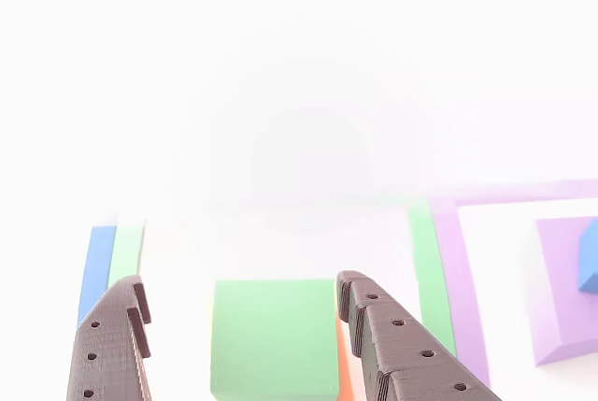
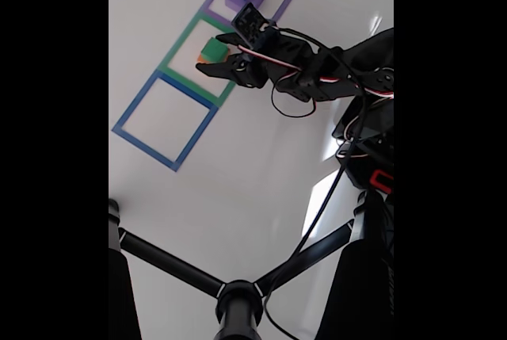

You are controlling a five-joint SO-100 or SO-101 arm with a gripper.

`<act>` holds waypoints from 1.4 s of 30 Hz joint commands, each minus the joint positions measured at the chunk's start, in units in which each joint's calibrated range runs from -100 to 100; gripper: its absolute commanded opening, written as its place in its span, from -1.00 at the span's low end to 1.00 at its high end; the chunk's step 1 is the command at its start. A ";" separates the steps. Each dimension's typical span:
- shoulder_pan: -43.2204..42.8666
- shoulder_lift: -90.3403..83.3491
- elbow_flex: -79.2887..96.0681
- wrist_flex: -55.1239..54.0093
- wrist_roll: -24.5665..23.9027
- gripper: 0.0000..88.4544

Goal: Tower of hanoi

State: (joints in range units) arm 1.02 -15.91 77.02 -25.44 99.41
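In the other view, your gripper (image 1: pixel 238 312) is spread, its 2 fingers flanking the green block (image 1: pixel 273 336), ready to pinch. In the fixed view, that block (image 2: pixel 211 48) sits inside the green square (image 2: pixel 176 48), stacked on orange.

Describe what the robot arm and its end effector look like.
The end effector has two dark brown, 3D-printed fingers with layered ridges, small round holes along them and tapering tips. In the fixed view the arm is black and blocky, with red and white cables looping along it and a red marking near the base.
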 commanded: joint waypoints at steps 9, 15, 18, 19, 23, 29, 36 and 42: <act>4.15 -28.13 -12.84 44.47 0.59 -1.00; 6.93 -32.98 -27.57 69.25 0.59 -1.00; 8.37 -33.54 -36.93 80.10 0.59 -1.00; 8.76 -33.46 -39.84 83.17 0.59 -1.00; 10.87 -32.01 -53.48 96.37 0.59 -1.00; 13.74 -30.47 -69.11 111.43 0.59 -1.00; 17.10 -29.26 -76.21 116.78 0.59 -1.00; 19.02 -30.80 -67.66 111.35 0.59 -0.92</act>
State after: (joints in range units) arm 19.28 -45.38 4.87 90.77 100.00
